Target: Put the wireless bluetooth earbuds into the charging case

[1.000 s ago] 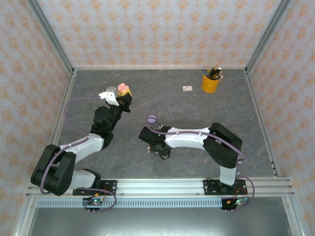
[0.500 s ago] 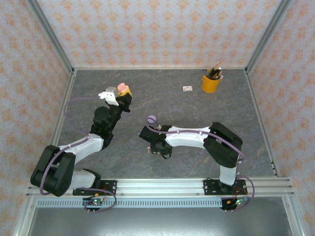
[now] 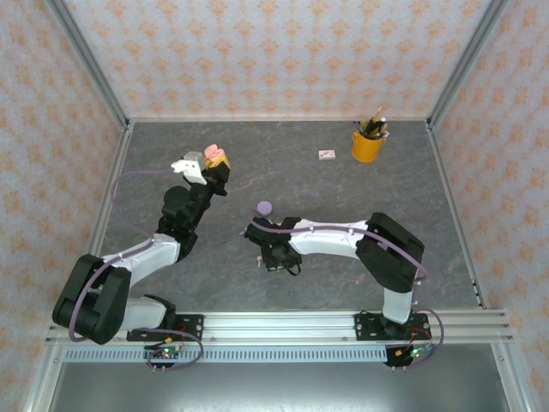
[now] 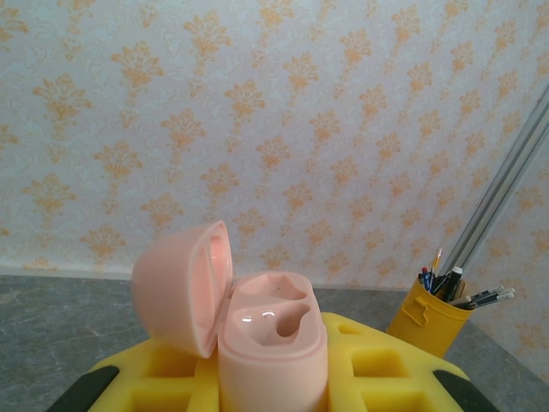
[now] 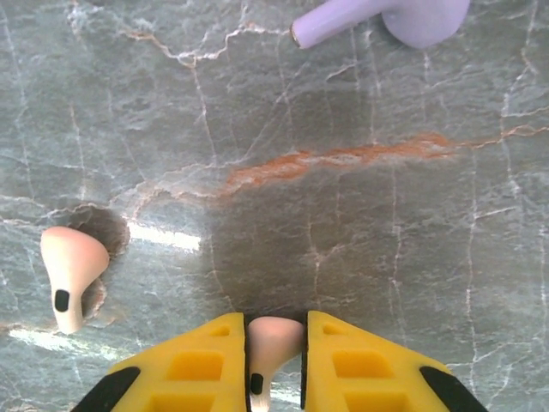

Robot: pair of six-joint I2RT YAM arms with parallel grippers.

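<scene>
The left gripper (image 4: 273,384) clamps the open pink charging case (image 4: 273,330) upright, while the right gripper (image 5: 274,367) has just narrowed onto a pale pink earbud (image 5: 273,335) on the table (image 5: 360,223), likely ready for lifting; no writing is legible.
</scene>
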